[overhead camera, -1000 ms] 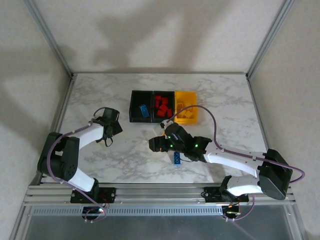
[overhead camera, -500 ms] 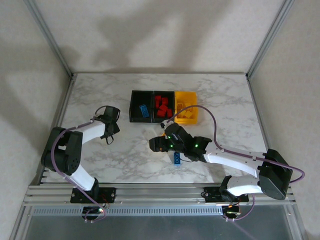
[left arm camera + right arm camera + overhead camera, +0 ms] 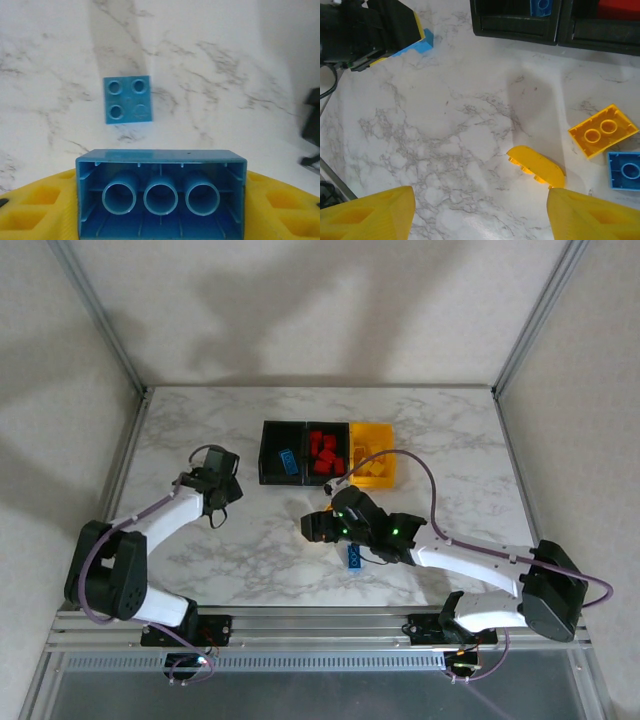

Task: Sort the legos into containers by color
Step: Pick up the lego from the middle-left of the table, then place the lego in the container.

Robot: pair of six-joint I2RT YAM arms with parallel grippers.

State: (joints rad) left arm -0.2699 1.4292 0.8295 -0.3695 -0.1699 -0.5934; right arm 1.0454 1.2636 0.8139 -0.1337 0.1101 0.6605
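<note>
Left hand newly around bottom-cropped blue brick

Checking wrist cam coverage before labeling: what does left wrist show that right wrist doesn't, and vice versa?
Left wrist's extra: the hollow underside of the long blue brick clamped in the left tool, plus a four-stud blue brick on the marble table beyond. Right wrist's extra: two black bins, a yellow brick, a curved yellow piece, a cropped blue brick, the open right tool. Shared: the marble table, and blue at the left tool, probably that clamped brick.
</note>
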